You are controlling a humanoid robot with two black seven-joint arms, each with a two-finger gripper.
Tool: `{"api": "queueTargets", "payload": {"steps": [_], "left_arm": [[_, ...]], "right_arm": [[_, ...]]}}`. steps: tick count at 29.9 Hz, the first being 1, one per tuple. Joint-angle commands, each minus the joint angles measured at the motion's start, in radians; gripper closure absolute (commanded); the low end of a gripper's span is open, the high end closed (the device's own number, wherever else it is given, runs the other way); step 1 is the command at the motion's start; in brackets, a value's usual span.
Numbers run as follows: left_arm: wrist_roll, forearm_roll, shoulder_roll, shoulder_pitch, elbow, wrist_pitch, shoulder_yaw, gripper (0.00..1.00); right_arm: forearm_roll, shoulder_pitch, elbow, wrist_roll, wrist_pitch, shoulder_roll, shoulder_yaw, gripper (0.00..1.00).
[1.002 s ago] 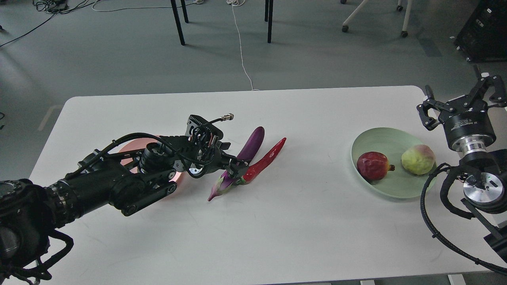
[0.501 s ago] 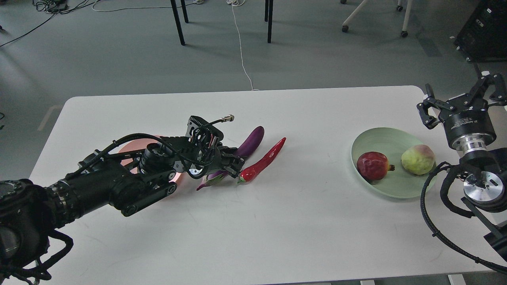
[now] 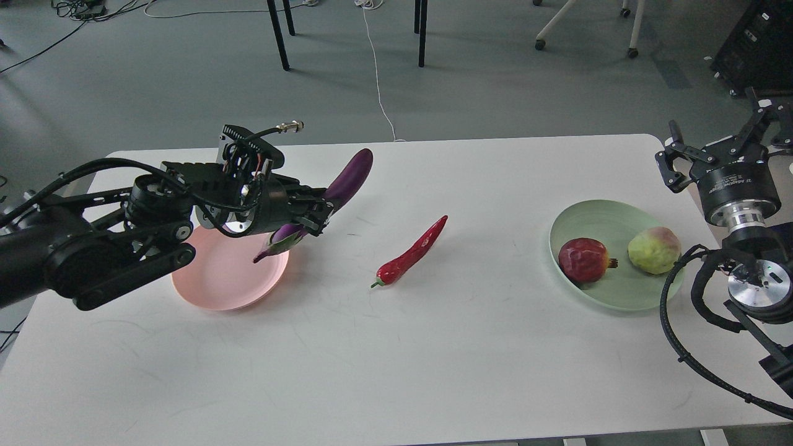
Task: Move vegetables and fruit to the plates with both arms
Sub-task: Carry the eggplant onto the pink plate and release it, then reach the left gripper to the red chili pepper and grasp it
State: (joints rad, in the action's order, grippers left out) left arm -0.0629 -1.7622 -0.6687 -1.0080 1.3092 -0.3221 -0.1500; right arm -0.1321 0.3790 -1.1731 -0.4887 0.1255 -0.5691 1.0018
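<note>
On the table I count two plates: the green plate holds pomegranate and bumpy fruit, the pink plate nothing. My left gripper clamps one eggplant in the air above the pink plate's edge, one chili lies mid-table, and my right gripper is spread wide.

One head view looks forward and down over the white table

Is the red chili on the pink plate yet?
No, the glossy red chili lies on the white table, apart from the pale pink plate.
</note>
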Motion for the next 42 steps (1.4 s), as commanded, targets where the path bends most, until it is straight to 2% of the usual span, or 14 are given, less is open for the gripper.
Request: {"api": "queueTargets", "payload": {"steps": [1, 3, 6, 14, 16, 17, 18, 19, 20, 23, 28, 33, 35, 42], "left_arm": [[-0.009, 0.006, -0.190, 0.022, 0.081, -0.023, 0.015, 0.84], [-0.014, 0.009, -0.248, 0.080, 0.073, -0.015, 0.015, 0.84], [-0.027, 0.007, -0.265, 0.144, 0.038, -0.009, 0.009, 0.85], [-0.032, 0.010, -0.221, 0.172, -0.068, 0.040, 0.014, 0.78], [-0.034, 0.010, -0.206, 0.172, -0.097, 0.041, 0.014, 0.72], [-0.034, 0.007, -0.201, 0.172, -0.108, 0.041, 0.015, 0.65], [-0.032, 0.006, -0.198, 0.175, -0.116, 0.044, 0.015, 0.53], [-0.032, 0.009, -0.196, 0.178, -0.117, 0.054, 0.015, 0.44], [-0.032, 0.010, -0.195, 0.181, -0.117, 0.066, 0.015, 0.40], [-0.032, 0.009, -0.183, 0.183, -0.117, 0.095, 0.015, 0.33], [-0.037, 0.009, -0.172, 0.181, -0.117, 0.097, 0.004, 0.19], [-0.063, 0.006, -0.172, 0.149, -0.107, 0.089, 0.006, 0.19], [-0.067, 0.006, -0.152, 0.100, -0.105, 0.086, 0.004, 0.19], [-0.058, 0.001, 0.092, -0.075, -0.105, 0.084, 0.012, 0.19]], "right_arm": [[0.000, 0.005, 0.000, 0.000, -0.001, 0.000, 0.000, 0.02], [0.000, 0.005, 0.000, 0.000, 0.000, -0.003, -0.002, 0.02], [0.000, 0.005, 0.001, 0.000, 0.000, -0.003, -0.006, 0.02], [0.000, 0.026, 0.003, 0.000, -0.006, -0.001, -0.015, 0.02], [0.000, 0.029, 0.003, 0.000, -0.006, -0.005, -0.019, 0.02], [0.000, 0.029, 0.003, 0.000, -0.006, -0.006, -0.019, 0.02], [0.000, 0.029, 0.004, 0.000, -0.006, -0.006, -0.019, 0.02], [0.002, 0.029, 0.006, 0.000, -0.006, -0.008, -0.019, 0.02], [0.002, 0.029, 0.006, 0.000, -0.006, -0.008, -0.019, 0.02], [0.002, 0.028, 0.006, 0.000, -0.004, -0.006, -0.019, 0.02], [0.002, 0.028, 0.006, 0.000, -0.004, -0.006, -0.019, 0.02], [0.002, 0.026, 0.006, 0.000, -0.004, -0.008, -0.019, 0.02], [0.002, 0.026, 0.006, 0.000, -0.003, -0.008, -0.017, 0.02], [0.000, 0.020, 0.000, 0.000, 0.005, -0.032, -0.011, 0.02]]}}
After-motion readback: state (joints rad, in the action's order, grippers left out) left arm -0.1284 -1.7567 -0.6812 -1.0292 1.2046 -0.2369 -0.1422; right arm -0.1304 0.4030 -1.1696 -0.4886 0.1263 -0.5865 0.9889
